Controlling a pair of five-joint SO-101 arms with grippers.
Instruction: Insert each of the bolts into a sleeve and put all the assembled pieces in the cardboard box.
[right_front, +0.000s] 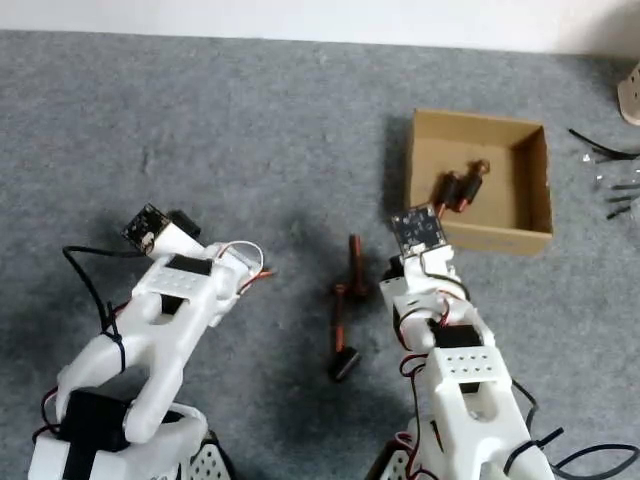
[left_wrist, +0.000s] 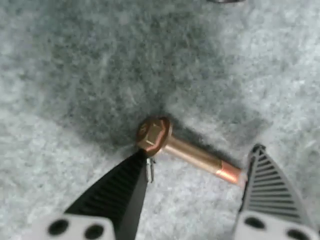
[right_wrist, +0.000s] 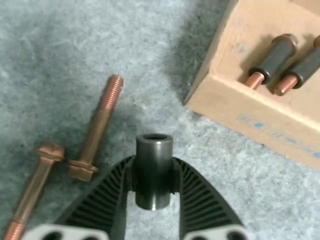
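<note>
My left gripper is open low over the grey carpet, its fingers on either side of a copper bolt lying flat. My right gripper is shut on a black sleeve, held with its open end toward the camera, just in front of the cardboard box. Two bolts in sleeves lie inside the box. Two more loose bolts lie on the carpet between the arms, also seen as bolts beside the held sleeve. A black sleeve lies at the nearer bolt's end.
Black cable ties are scattered at the far right of the carpet. A pale object sits at the right edge. The carpet's far left stretch is open floor.
</note>
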